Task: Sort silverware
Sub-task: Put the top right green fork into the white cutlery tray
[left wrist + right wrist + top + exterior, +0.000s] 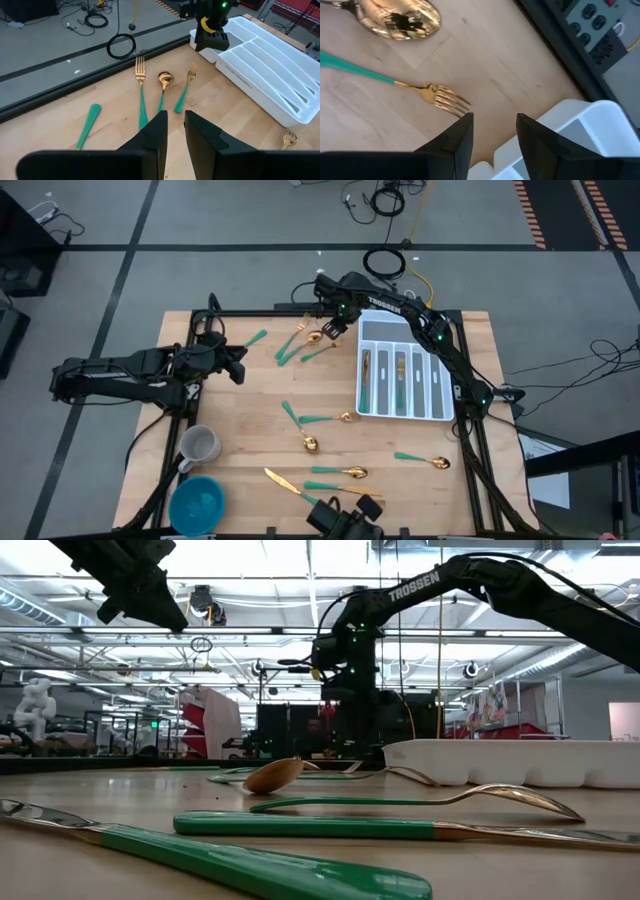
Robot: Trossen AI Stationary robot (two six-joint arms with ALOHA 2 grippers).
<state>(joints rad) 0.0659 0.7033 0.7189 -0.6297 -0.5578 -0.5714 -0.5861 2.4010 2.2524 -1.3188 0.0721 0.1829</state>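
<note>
- The right gripper [492, 137], a pair of dark fingers, hangs low over the far part of the pale wooden table [250, 410], its fingers apart and holding nothing, just beside the corner of the white plastic compartmented tray [404, 370].
- Nearest it lies a small fork with gold tines and a teal-green handle [395, 82], flat on the wood, and next to that a gold-bowled spoon [402, 20].
- These pieces look light, thin and stiff. My guess is that the polished gold heads are slippery, so the green handle near its middle seems the safer place to pinch; lying flat, each leaves little room under it for a fingertip.
- Beyond, toward the table's left, a second fork [140, 95] and a lone green-handled piece [89, 122] complete the far cluster.
- The left gripper [172, 137] waits above the left side of the table, fingers slightly apart and empty.
- Farther off, near the table's front, more green-handled spoons and a gold-bladed knife [285, 483] lie scattered, some close together, with a few pieces already in the tray's slots.
- A grey mug [200, 446] and a round blue bowl [197, 502] stand at the front left corner.
</note>
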